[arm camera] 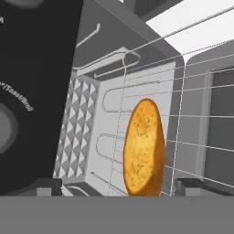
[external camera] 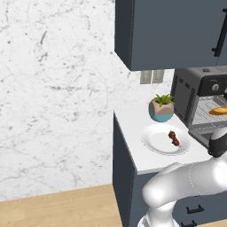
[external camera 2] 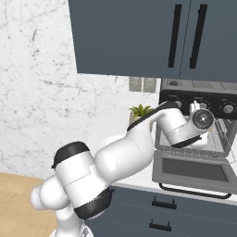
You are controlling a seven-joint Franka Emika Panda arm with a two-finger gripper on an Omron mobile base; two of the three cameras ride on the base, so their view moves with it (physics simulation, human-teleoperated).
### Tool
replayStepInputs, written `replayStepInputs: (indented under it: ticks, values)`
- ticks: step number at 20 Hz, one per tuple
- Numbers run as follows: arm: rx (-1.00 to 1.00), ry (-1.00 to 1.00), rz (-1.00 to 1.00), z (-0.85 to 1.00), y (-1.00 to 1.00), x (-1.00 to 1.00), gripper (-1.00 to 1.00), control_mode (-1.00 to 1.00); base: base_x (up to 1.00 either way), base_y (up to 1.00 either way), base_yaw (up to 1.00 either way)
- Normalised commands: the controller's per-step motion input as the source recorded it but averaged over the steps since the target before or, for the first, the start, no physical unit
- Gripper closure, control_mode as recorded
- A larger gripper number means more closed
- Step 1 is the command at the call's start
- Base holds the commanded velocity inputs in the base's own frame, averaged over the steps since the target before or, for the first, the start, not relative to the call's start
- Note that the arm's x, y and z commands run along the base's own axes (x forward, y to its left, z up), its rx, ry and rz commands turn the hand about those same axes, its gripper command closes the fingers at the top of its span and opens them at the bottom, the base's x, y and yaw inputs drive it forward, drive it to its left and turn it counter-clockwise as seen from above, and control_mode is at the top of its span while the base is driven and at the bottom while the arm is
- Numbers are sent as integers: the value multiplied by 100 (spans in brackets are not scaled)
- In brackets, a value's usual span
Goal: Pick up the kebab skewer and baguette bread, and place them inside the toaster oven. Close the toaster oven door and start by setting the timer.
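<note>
1. Left base view: the toaster oven (external camera: 195,95) stands on the white counter (external camera: 133,133), under the dark blue-grey wall cabinet (external camera: 173,31). Its cavity is open. The baguette bread (external camera: 218,111) lies on the wire rack (external camera: 205,113) inside the oven. Left of the oven, a potted succulent (external camera: 162,107) sits just beside it. In front of the plant is a white plate (external camera: 160,139), and the kebab skewer (external camera: 174,138) lies on the plate's right part, well apart from the oven's cavity.

2. Right base view: the toaster oven door (external camera 2: 192,172) is folded down flat in front of the oven, bar handle at its front edge. The arm's hand reaches into the oven mouth above the door; its fingers are hidden here. Round knobs (external camera 2: 227,109) sit on the oven's dark top panel.

3. Hand view: the gripper (arm camera: 118,186) stands wide, its two dark tips far apart on either side of the baguette bread, neither touching it. The loaf rests free on the wire rack, with the oven's back wall behind it.
</note>
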Motion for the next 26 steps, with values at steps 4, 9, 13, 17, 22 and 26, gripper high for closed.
replayStepInputs:
  ticks: [4, 9, 13, 17, 22, 26]
  values:
    - [-15, 6, 0, 0, 14, -94, -100, -100, 0, 0, 0]
    - [-18, 6, 8, 0, 51, -89, -100, -100, 0, 0, 0]
    - [-20, 9, 12, 6, 75, -73, -100, -100, 0, 0, 0]
    - [-21, 14, 12, 26, 91, -53, -100, -100, 0, 0, 0]
    - [-23, 16, 13, 30, 88, -46, -100, -100, 0, 0, 0]
    - [-21, 14, 14, 30, 73, -30, -100, -100, 0, 0, 0]
